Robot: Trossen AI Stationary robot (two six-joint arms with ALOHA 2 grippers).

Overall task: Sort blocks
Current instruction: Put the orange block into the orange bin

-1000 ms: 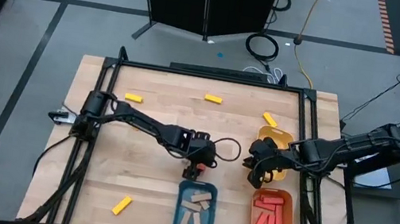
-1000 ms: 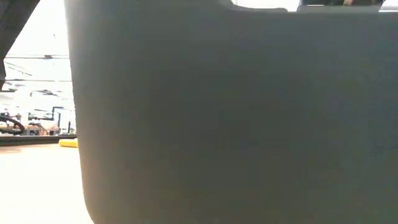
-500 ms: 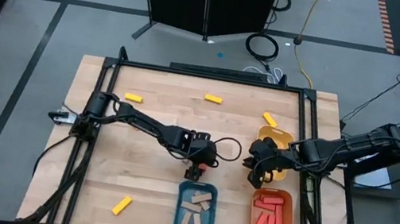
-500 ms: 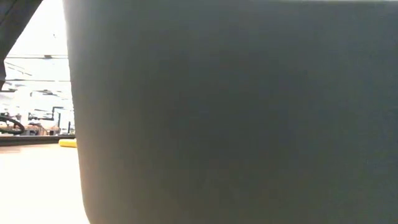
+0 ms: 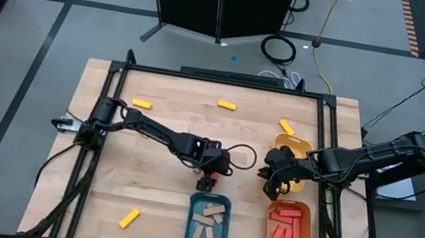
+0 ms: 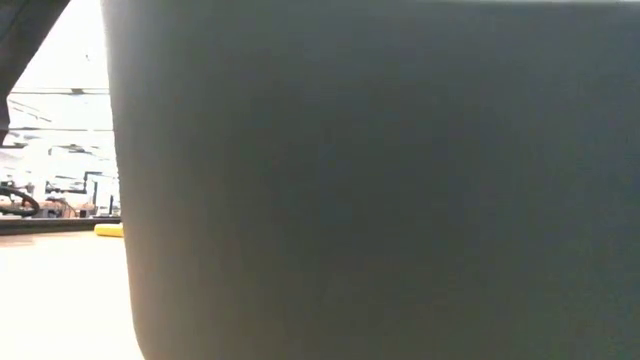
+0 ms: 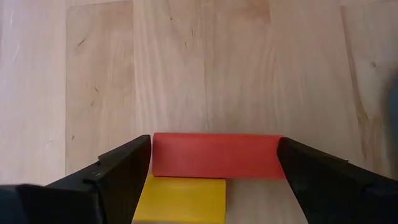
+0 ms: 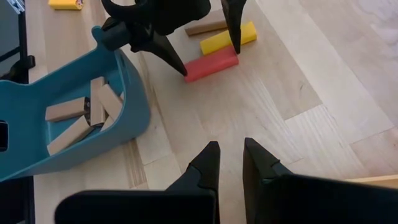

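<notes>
A red block (image 7: 214,155) lies flat on the table just beyond the blue tray (image 5: 206,225). A yellow block (image 7: 180,199) lies against its long side, and a tan block (image 8: 205,27) is close by. My left gripper (image 7: 214,146) (image 5: 209,175) reaches down over the red block with one finger at each end. My right gripper (image 8: 231,149) (image 5: 268,177) hovers a little to the right of them, its fingers almost together and holding nothing. The blue tray holds tan blocks and the orange tray (image 5: 290,232) holds red ones. My left gripper has the red block pinched lengthwise, one finger (image 8: 177,62) on its left end (image 7: 157,155) and the other on its right end (image 7: 273,155). The fingers come from above, pointing down. The block lies flat on the table.
A yellow tray (image 5: 292,147) sits partly under my right arm. Loose yellow blocks lie at the far side (image 5: 141,103) (image 5: 227,103) (image 5: 286,126) and near the front left (image 5: 129,218). A dark shape close to the lens (image 6: 380,180) fills most of the low view.
</notes>
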